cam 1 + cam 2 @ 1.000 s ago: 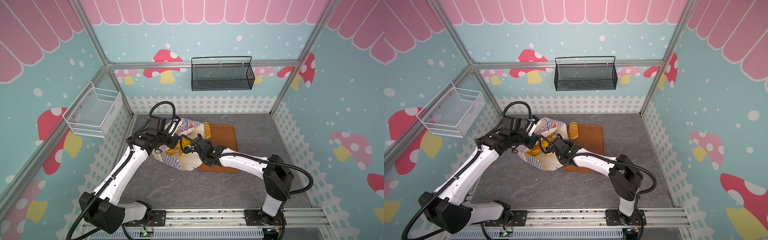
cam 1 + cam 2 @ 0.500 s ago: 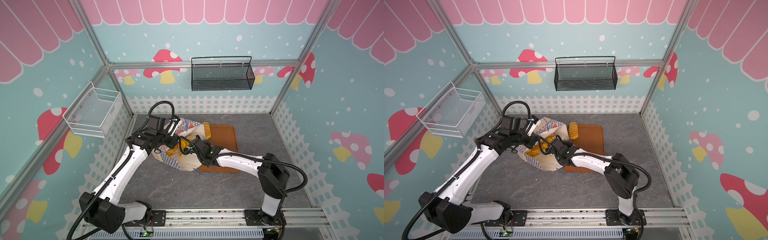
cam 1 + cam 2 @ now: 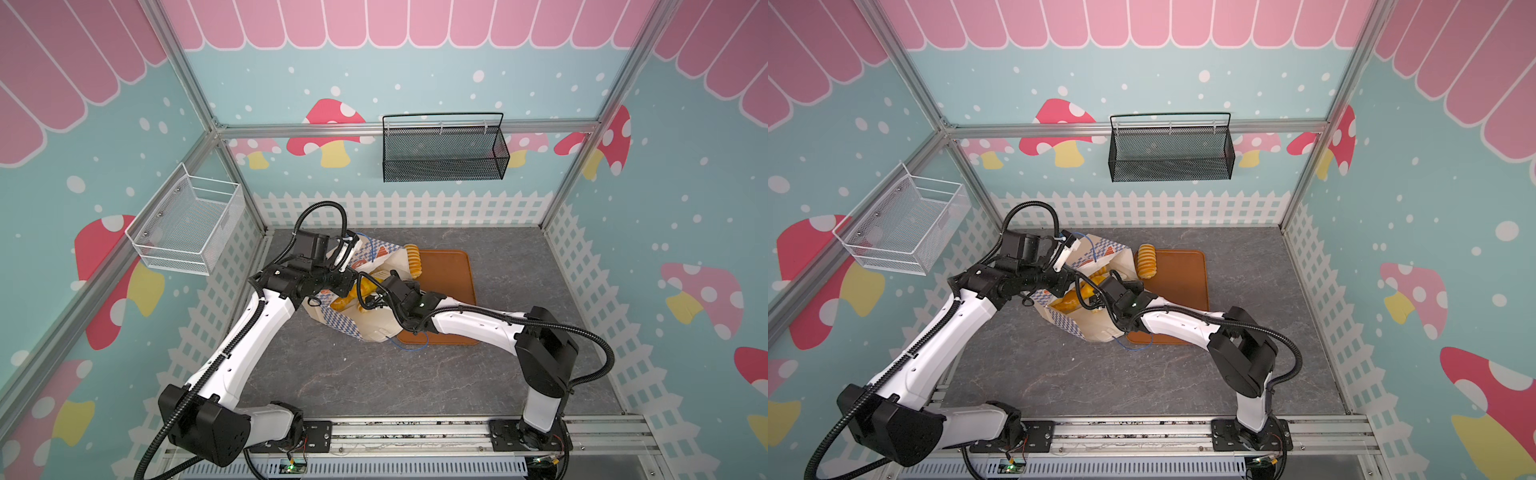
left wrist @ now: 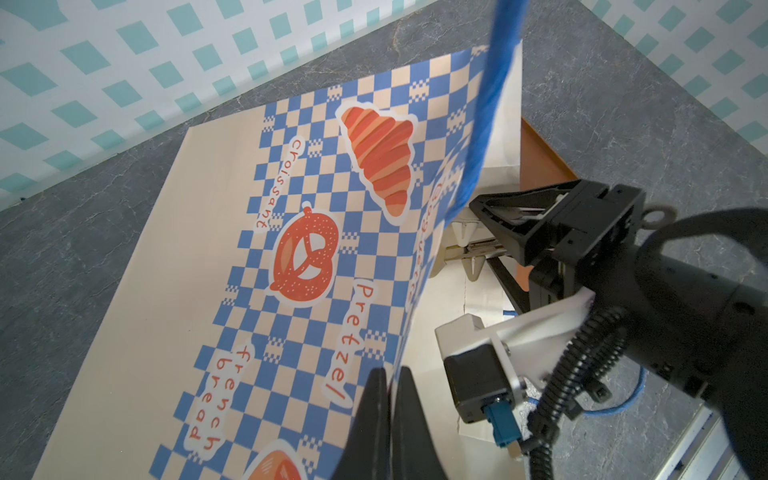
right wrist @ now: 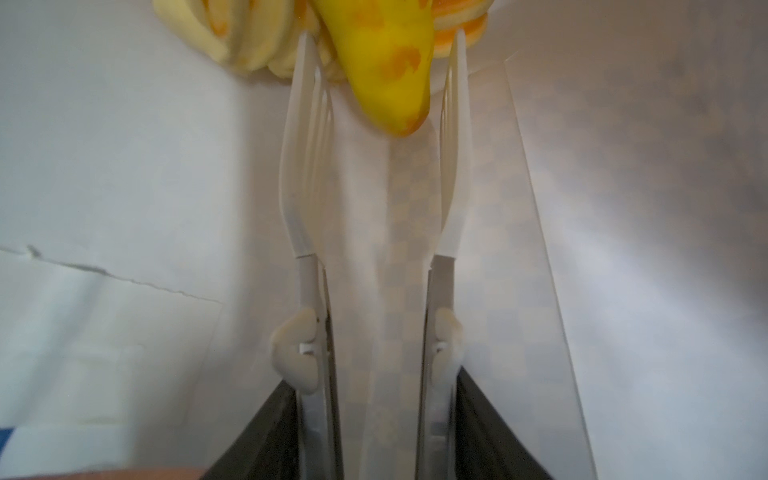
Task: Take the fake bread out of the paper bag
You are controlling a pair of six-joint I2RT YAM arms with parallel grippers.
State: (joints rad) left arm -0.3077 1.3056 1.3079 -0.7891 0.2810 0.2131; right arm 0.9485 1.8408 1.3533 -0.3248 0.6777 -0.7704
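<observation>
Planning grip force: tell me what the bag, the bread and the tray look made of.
Bag: matte printed paper, creased with sharp folds.
Bread: glossy yellow-orange, probably moulded plastic or rubber; smooth and shiny.
Tray: brown with a smooth raised rim, likely plastic.

- A brown tray lies flat on the grey marbled tabletop, towards the back.
- A black mesh basket hangs on the rear wall.
- A white wire basket hangs on the left wall.
- A white picket fence print runs round the walls' base.

Paper bag left of tray, overlapping it, ridged loaf on tray behind bag
</observation>
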